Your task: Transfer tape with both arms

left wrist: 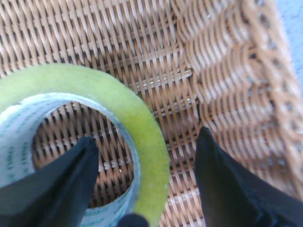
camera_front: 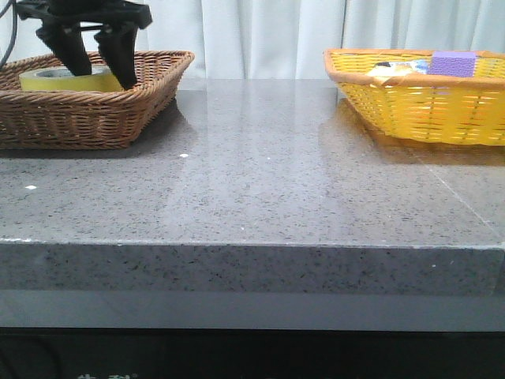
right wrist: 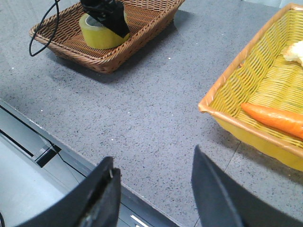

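The wide yellow translucent tape roll (left wrist: 142,137) lay in the brown wicker basket (camera_front: 150,87); its wall was straddled, ungripped, by the spread black left gripper (left wrist: 147,165). The black right gripper (right wrist: 154,189) was held released above the grey stone table (right wrist: 156,104).

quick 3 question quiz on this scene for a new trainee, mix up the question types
1. True or false: the tape lies in the brown basket.
2. How do the left gripper fingers stand to the tape: A both outside, B one inside the core and one outside, C shut above it?
3. Name the orange thing in the yellow basket.

Key: 1 true. 2 B. 3 carrot.
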Tool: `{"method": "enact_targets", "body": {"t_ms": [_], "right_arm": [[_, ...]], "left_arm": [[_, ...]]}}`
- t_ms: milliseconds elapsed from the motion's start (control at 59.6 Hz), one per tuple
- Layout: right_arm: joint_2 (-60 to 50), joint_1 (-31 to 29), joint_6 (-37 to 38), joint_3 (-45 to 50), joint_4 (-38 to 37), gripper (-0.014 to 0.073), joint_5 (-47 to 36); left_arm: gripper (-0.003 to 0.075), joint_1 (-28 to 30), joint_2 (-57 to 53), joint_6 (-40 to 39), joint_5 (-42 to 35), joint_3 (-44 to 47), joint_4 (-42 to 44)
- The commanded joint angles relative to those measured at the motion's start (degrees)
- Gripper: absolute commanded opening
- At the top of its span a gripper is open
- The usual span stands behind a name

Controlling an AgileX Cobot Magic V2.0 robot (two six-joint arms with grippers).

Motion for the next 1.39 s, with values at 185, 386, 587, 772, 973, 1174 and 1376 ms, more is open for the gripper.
{"method": "enact_targets", "body": {"t_ms": [185,386,587,772,973,1174,1376], "right_arm": [[0.0,-0.1,-0.4,-1.5,0.4,0.0384,-4.4],[0.0,-0.1,-0.4,-1.5,0.4,0.0384,-4.4],[0.0,-0.1,-0.4,-1.5,0.4,0.0384,-4.4],[0.0,-0.1,-0.4,-1.5,0.4,0.0384,-4.4],[0.0,-0.1,-0.4,-1.5,0.4,0.0384,-4.4],[0.0,-0.1,-0.4,-1.5,0.4,0.0384,-4.4],[0.0,-0.1,-0.4,-1.5,-0.3,0.0384,-3.6]], "left_arm": [[0.0442,0.1,-8.6,-0.6,2.6,-6.3,-1.2],[0.0442,-0.4,-16.9,-0.6,0.9,-3.8,-5.9],[0.0442,-2.9,-27.1,-0.6,-6.7,10.3,-5.9],[0.0442,-7.1,-37.9,-0.1,-16.7,28.3,-5.3],[0.0441,-11.9,-48.5,0.1,-23.1,44.8,-4.5],[0.0441,-17.7,-60.7,0.1,-27.3,59.1,-4.2],[0.0441,-18.1,-71.0,-0.6,-32.6,67.1,-1.9]]}}
